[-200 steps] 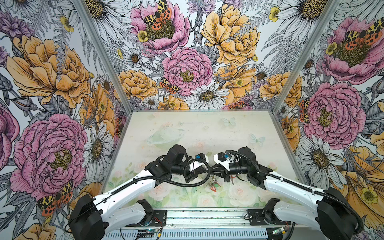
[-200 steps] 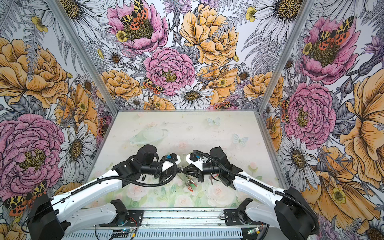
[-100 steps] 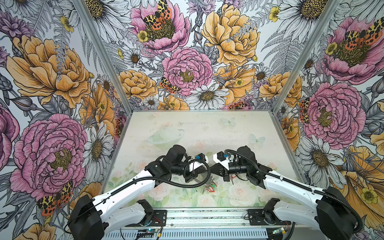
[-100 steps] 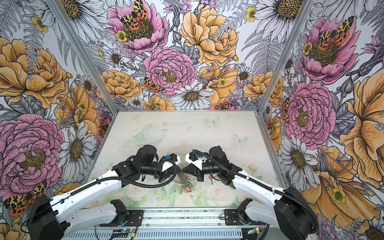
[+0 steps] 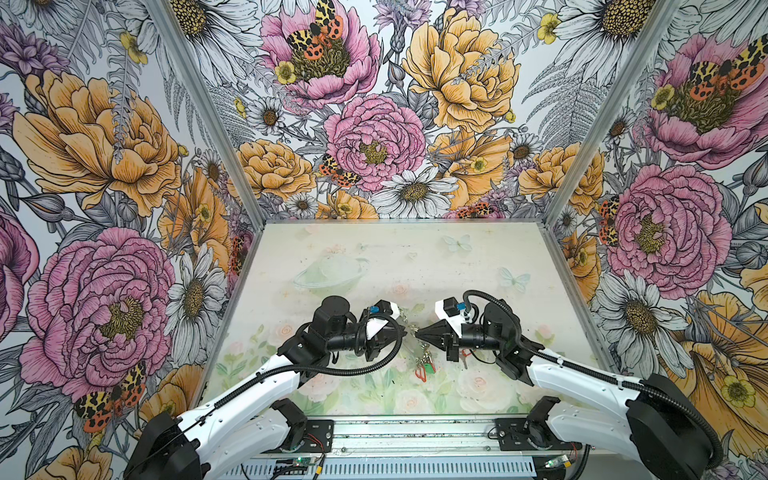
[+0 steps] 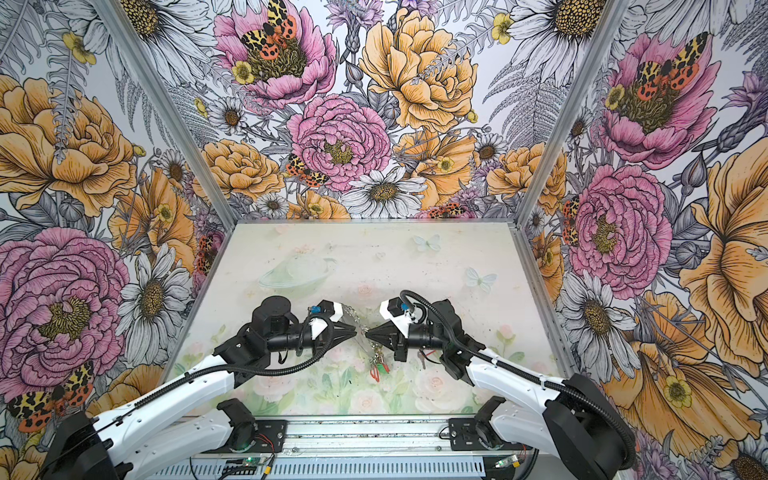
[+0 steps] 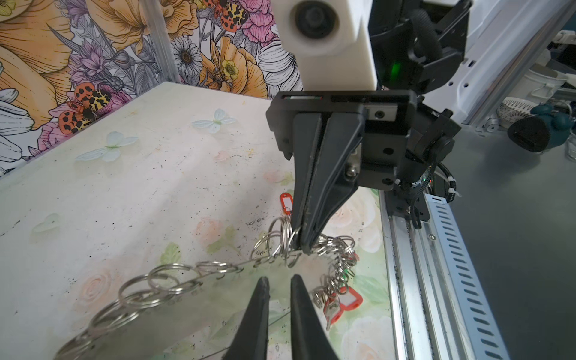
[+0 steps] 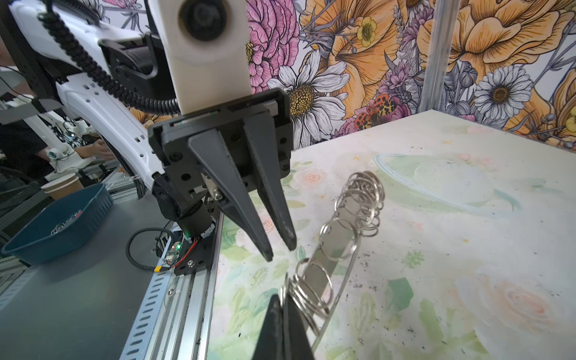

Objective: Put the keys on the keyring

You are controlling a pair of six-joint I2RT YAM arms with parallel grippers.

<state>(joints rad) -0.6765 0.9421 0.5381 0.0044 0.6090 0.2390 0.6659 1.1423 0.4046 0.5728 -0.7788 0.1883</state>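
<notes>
In the left wrist view the keyring runs off the lower edge, and the left gripper shows only its fingertips before the same edge cuts it. The right gripper covers the wire rings it pinches and part of a red tag lying on the worktop. The hanging keys are a blurred tangle whose blades cannot be counted. In both top views the keys are too small to sort, and the blue tray's contents in the right wrist view cannot be made out
</notes>
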